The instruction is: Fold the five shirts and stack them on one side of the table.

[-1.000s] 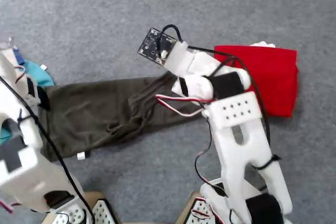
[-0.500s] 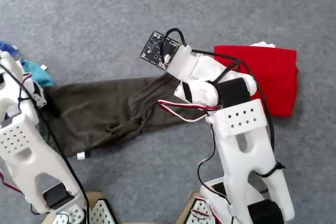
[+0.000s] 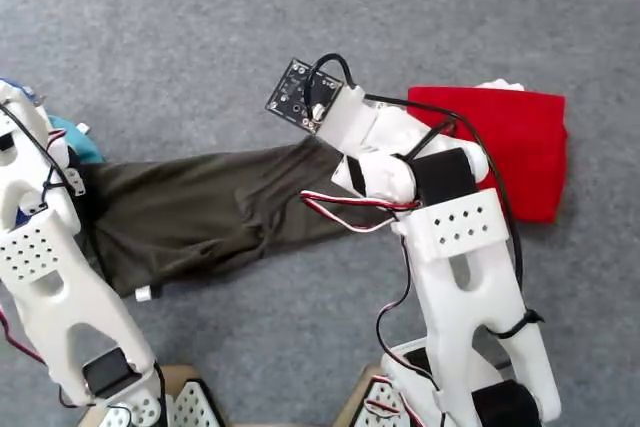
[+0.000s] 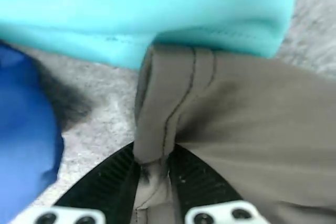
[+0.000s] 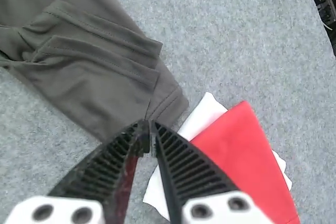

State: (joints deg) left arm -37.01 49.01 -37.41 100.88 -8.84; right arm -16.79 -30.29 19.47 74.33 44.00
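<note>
An olive shirt (image 3: 210,212) lies stretched in a long band across the grey table (image 3: 180,47). My left gripper (image 4: 153,163) is shut on its seamed end (image 4: 168,124), at the table's left side. My right gripper (image 5: 148,125) is shut, its tips hovering above the shirt's other end (image 5: 105,77), near the table's middle. A folded red shirt (image 3: 515,147) rests at the right on a white one (image 5: 202,116). A teal shirt (image 4: 147,9) and a blue shirt (image 4: 21,129) lie just beyond the left gripper.
The right arm (image 3: 450,237) rises from the front edge and covers part of the olive shirt and the red stack. The left arm (image 3: 50,277) stands along the left edge. Bare grey table spreads across the back.
The left arm has come down and shut its gripper on the shirt's end, and the olive shirt has been drawn tauter with fewer wrinkles. The right arm shifted slightly right, then held.
</note>
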